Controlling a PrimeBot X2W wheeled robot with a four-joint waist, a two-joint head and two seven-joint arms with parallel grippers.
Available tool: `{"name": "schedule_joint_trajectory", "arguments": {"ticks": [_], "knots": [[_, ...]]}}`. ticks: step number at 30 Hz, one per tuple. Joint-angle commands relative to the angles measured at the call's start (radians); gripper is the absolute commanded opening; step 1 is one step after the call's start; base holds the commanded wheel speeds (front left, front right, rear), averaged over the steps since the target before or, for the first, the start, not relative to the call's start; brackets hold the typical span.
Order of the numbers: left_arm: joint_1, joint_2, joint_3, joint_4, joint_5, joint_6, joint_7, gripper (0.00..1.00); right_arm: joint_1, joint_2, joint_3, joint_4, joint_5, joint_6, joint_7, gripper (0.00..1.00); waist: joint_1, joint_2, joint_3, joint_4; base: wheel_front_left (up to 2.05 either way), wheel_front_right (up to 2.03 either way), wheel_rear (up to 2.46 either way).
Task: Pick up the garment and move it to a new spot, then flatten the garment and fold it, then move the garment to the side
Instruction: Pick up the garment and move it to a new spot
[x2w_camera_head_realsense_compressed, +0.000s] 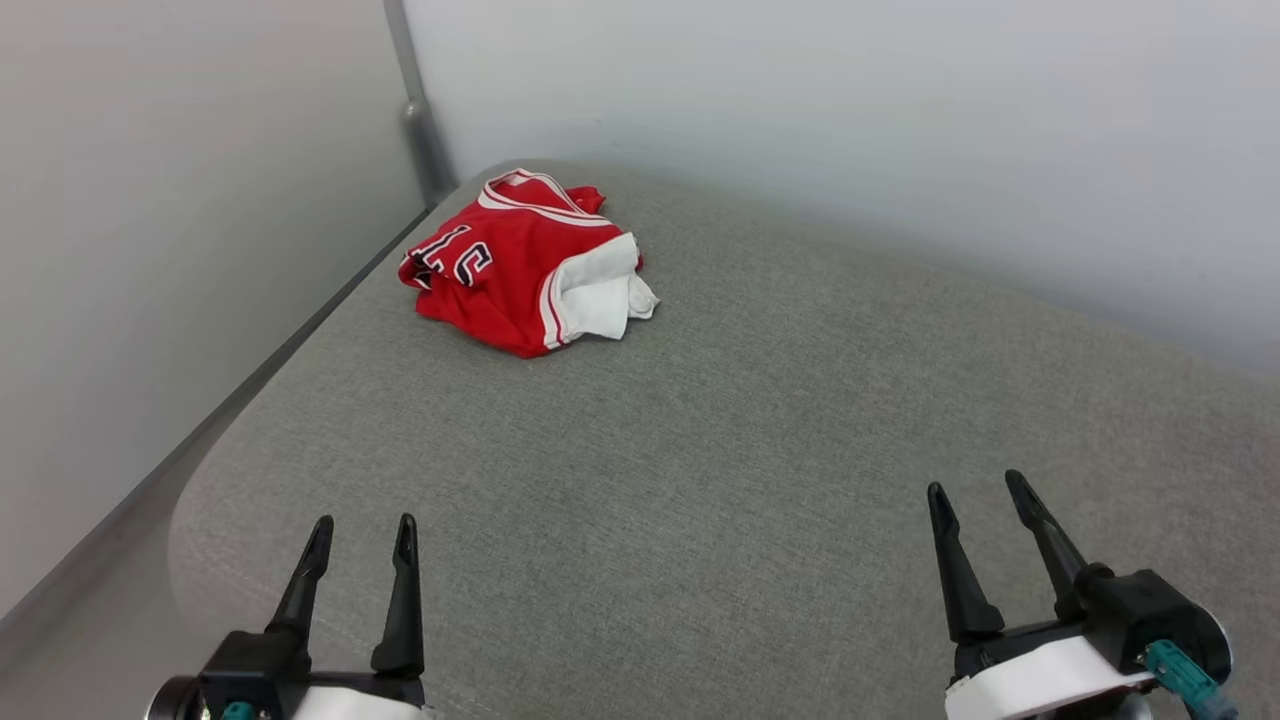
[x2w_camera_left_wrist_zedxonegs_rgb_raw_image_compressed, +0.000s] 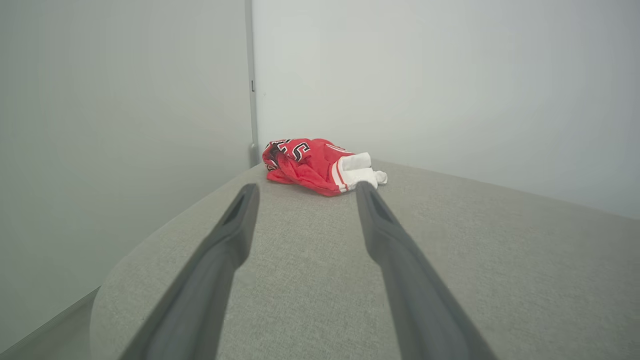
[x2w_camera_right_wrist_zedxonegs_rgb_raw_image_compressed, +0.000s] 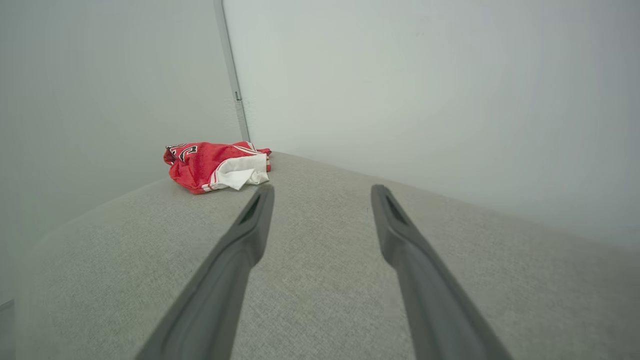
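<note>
Red jersey (x2w_camera_head_realsense_compressed: 520, 265) lies crumpled at 11 o'clock, near the far-left edge of the grey cushion (x2w_camera_head_realsense_compressed: 720, 450). Bare fabric separates it from left gripper (x2w_camera_head_realsense_compressed: 363, 520) and right gripper (x2w_camera_head_realsense_compressed: 975, 482), both spread wide, empty.

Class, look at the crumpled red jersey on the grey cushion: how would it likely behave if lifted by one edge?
The jersey lies bunched in soft folds, so it would probably flop, unfurl and hang. Its thin layers suggest it is light. The loose white sleeve may trail over the grey cushion.
</note>
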Motion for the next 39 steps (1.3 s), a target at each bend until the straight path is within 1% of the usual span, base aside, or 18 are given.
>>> {"name": "schedule_joint_trajectory", "arguments": {"ticks": [1,5,7,9,10,12,14,16,21,26,29,31,33,34,36,37,39], "knots": [[-0.023,-0.002,0.006,-0.002,-0.006,-0.004,-0.003,1.0,-0.021,0.0,-0.003,-0.01,-0.01,0.0,-0.002,1.0,0.0,0.0,0.024,-0.02,0.0,0.0,0.0],[-0.087,-0.001,0.041,-0.015,0.007,-0.011,-0.003,1.0,-0.036,-0.001,-0.015,-0.021,-0.043,0.0,-0.002,1.0,0.0,0.0,0.085,-0.051,0.0,0.0,0.0],[-0.132,0.012,0.048,-0.012,0.015,-0.017,-0.003,1.0,-0.052,0.0,-0.018,-0.033,-0.063,0.0,-0.002,1.0,0.0,0.0,0.131,-0.067,0.0,0.0,0.0],[-0.196,0.028,0.063,0.013,-0.009,-0.023,-0.003,1.0,-0.069,-0.001,-0.018,-0.047,-0.085,0.0,-0.002,1.0,0.0,0.0,0.183,-0.086,0.0,0.0,0.0],[-0.312,0.093,0.066,0.083,-0.043,-0.031,-0.003,1.0,-0.101,-0.001,-0.024,-0.07,-0.119,0.0,-0.002,1.0,0.0,0.0,0.261,-0.117,0.0,0.0,0.0],[-0.401,0.156,0.03,0.145,-0.082,-0.032,0.03,1.0,-0.121,-0.001,-0.029,-0.089,-0.134,0.0,0.003,1.0,0.0,0.0,0.31,-0.135,0.0,0.0,0.0],[-0.505,0.245,-0.012,0.181,-0.132,-0.032,0.085,1.0,-0.138,-0.001,-0.032,-0.108,-0.146,0.0,0.007,1.0,0.0,0.0,0.355,-0.155,0.0,0.0,0.0],[-0.585,0.332,-0.063,0.203,-0.197,-0.031,0.162,1.0,-0.156,-0.001,-0.031,-0.124,-0.163,0.0,0.013,1.0,0.0,0.0,0.399,-0.176,0.0,0.0,0.0],[-0.787,0.541,-0.18,0.254,-0.383,-0.032,0.397,1.0,-0.179,-0.001,-0.039,-0.162,-0.186,0.0,0.026,1.0,0.0,0.0,0.487,-0.223,0.0,0.0,0.0],[-0.938,0.695,-0.276,0.286,-0.626,-0.032,0.643,1.0,-0.205,-0.001,-0.036,-0.188,-0.19,0.0,0.032,1.0,0.0,0.0,0.56,-0.274,0.0,0.0,0.0],[-1.005,0.791,-0.339,0.291,-0.744,-0.032,0.786,1.0,-0.22,0.0,-0.024,-0.199,-0.198,0.0,0.032,1.0,0.0,0.0,0.601,-0.304,0.0,0.0,0.0],[-1.041,0.841,-0.358,0.304,-0.813,-0.032,0.863,1.0,-0.228,-0.001,-0.019,-0.204,-0.195,0.0,0.031,1.0,0.0,0.0,0.625,-0.325,0.0,0.0,0.0],[-1.068,0.872,-0.376,0.316,-0.871,-0.032,0.931,1.0,-0.233,-0.001,-0.021,-0.207,-0.188,0.0,0.029,1.0,0.0,0.0,0.647,-0.345,0.0,0.0,0.0],[-1.083,0.888,-0.381,0.327,-0.887,-0.032,0.955,1.0,-0.235,-0.001,-0.023,-0.206,-0.186,0.0,0.028,1.0,0.0,0.0,0.657,-0.354,0.0,0.0,0.0],[-1.103,0.925,-0.394,0.358,-0.881,-0.032,0.98,1.0,-0.236,-0.001,-0.025,-0.205,-0.181,-0.001,0.027,1.0,0.0,0.0,0.676,-0.373,0.0,0.0,0.0],[-1.106,0.934,-0.406,0.373,-0.879,-0.032,0.99,1.0,-0.236,-0.002,-0.03,-0.203,-0.17,-0.001,0.025,1.0,0.0,0.0,0.684,-0.383,0.0,0.0,0.0],[-1.115,0.93,-0.425,0.396,-0.895,-0.032,1.004,1.0,-0.232,-0.003,-0.027,-0.2,-0.162,-0.001,0.02,1.0,0.0,0.0,0.696,-0.398,0.0,0.0,0.0]]}}
